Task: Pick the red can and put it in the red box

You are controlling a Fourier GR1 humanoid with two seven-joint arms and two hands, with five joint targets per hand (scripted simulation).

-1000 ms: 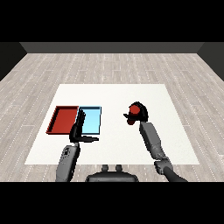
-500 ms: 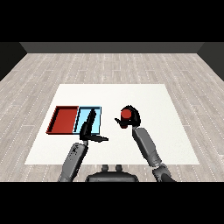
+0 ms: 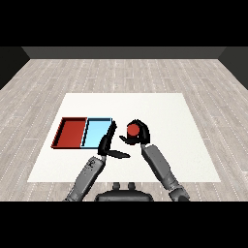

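The red can [image 3: 132, 130] is held above the table in my right hand [image 3: 139, 136], whose fingers curl round it, just right of the light blue tray [image 3: 96, 133]. The red tray [image 3: 71, 133] lies to the left of the blue one, with nothing in it. My left hand [image 3: 107, 146] stands open with straight fingers at the blue tray's right edge, thumb pointing toward the right hand, a short gap from the can.
Both trays sit side by side on the left half of the white table [image 3: 164, 116]. Wooden floor surrounds the table.
My right hand has carried the red can leftward and nearer, toward the trays. My left hand has moved right to the blue tray's right edge.
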